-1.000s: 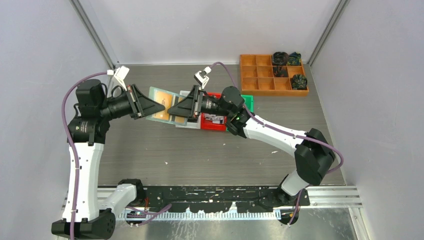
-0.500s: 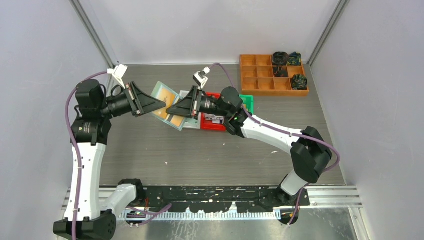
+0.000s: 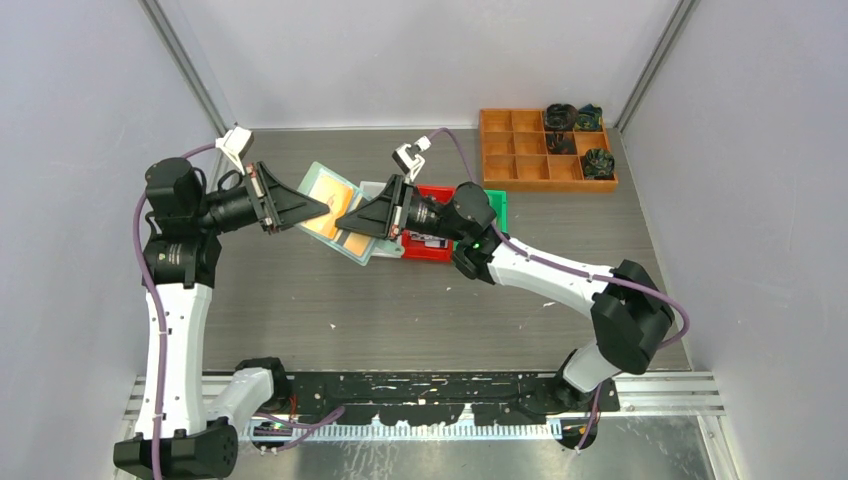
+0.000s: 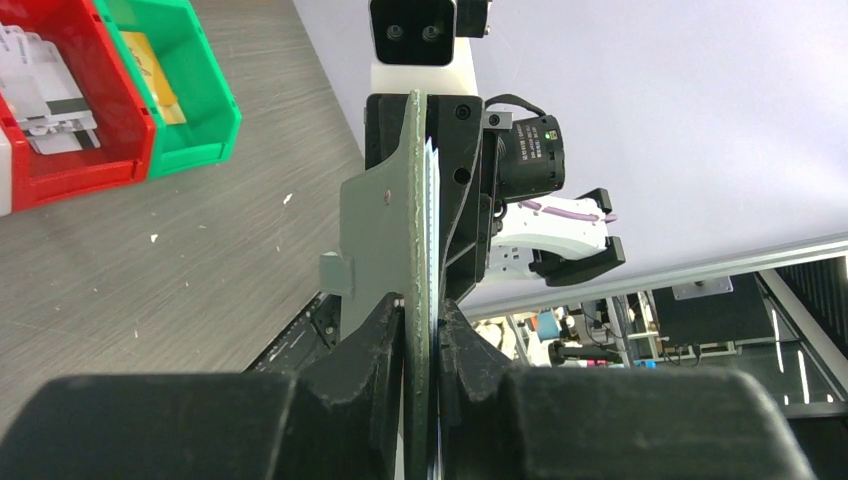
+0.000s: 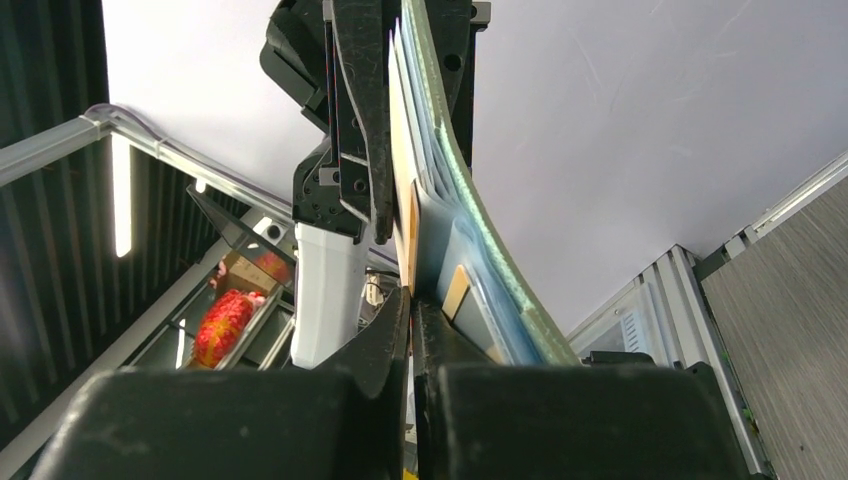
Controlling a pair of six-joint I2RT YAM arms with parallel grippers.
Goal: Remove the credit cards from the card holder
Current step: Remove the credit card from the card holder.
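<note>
Plain pale grey walls (image 3: 450, 60) enclose a dark grey wood-grain tabletop (image 3: 400, 310), evenly lit, with a silver aluminium rail (image 3: 665, 392) along its near edge.

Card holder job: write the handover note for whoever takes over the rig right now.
Left gripper: shut on the card holder, which is held off the table between the arms.
Right gripper: shut on a gold card that sits in the holder.
Done: pale cards lie in the red bin, a second gold card in the green bin.
Left: pull this card free, bin it, then check the other pockets.
</note>
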